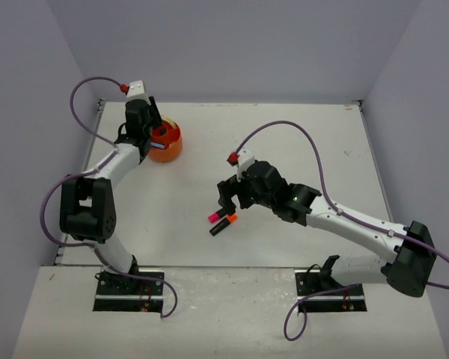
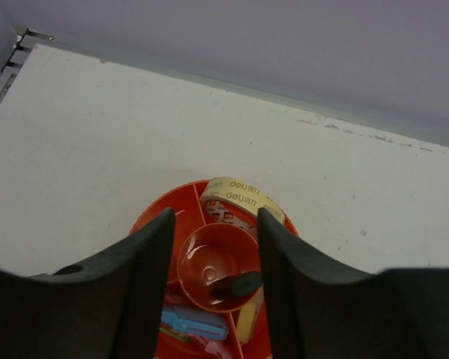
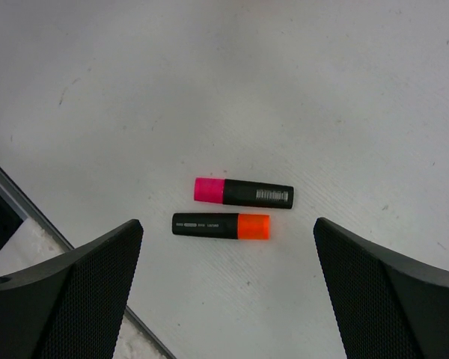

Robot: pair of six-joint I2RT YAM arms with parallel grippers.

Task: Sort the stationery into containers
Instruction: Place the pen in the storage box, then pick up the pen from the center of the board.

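The round orange tub (image 1: 167,146) stands at the back left. My left gripper (image 1: 151,126) hovers right over it, open and empty. In the left wrist view the tub's rim (image 2: 151,222) shows between the open fingers (image 2: 153,262). A tan tape ring (image 2: 239,188), a blue piece (image 2: 194,321) and a black item (image 2: 238,284) in the centre cup lie inside. A pink-ended highlighter (image 3: 243,192) and an orange-ended highlighter (image 3: 221,225) lie side by side on the table. My right gripper (image 3: 226,223) is open above them, touching neither; they also show in the top view (image 1: 221,220).
The white table's near edge (image 3: 30,217) runs close to the left of the highlighters in the right wrist view. Grey walls enclose the table at the back and on both sides. The right arm's purple cable (image 1: 299,131) arcs over the table's middle right.
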